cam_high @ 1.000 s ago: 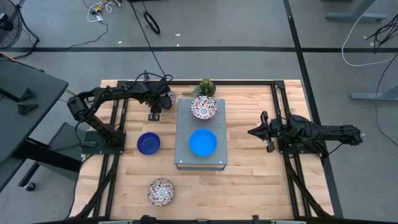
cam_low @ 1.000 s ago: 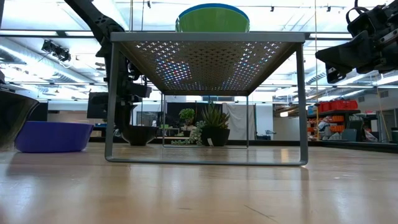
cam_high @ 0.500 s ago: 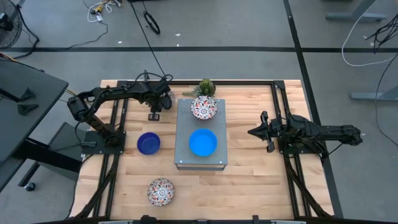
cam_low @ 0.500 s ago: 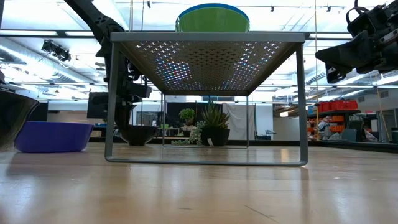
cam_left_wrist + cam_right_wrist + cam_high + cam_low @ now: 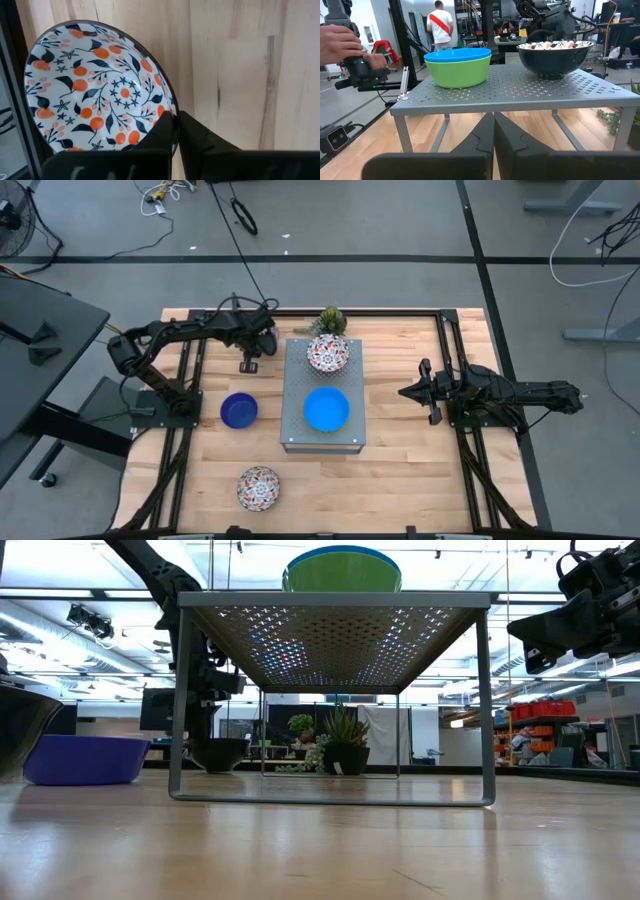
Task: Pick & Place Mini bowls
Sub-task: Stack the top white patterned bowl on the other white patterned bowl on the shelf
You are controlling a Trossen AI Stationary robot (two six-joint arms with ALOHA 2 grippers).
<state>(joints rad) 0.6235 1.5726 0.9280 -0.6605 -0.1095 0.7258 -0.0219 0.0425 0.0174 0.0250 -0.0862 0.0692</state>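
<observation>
Overhead: wooden bench (image 5: 400,470), grey perforated box (image 5: 322,438) at centre. On box: light blue bowl (image 5: 326,409) nested in green bowl (image 5: 460,72), floral bowl (image 5: 327,353) at 12 o'clock. Dark blue bowl (image 5: 238,411) at 9 o'clock. Second floral bowl (image 5: 258,486) at 7 o'clock. Left end effector (image 5: 250,358), 10 o'clock, pinched on rim of third floral bowl (image 5: 100,110). Right end effector (image 5: 412,392), 3 o'clock, closed, empty.

Glossy glazed floral bowl (image 5: 100,95) on smooth wood table (image 5: 250,70); matt perforated metal box (image 5: 520,90).
</observation>
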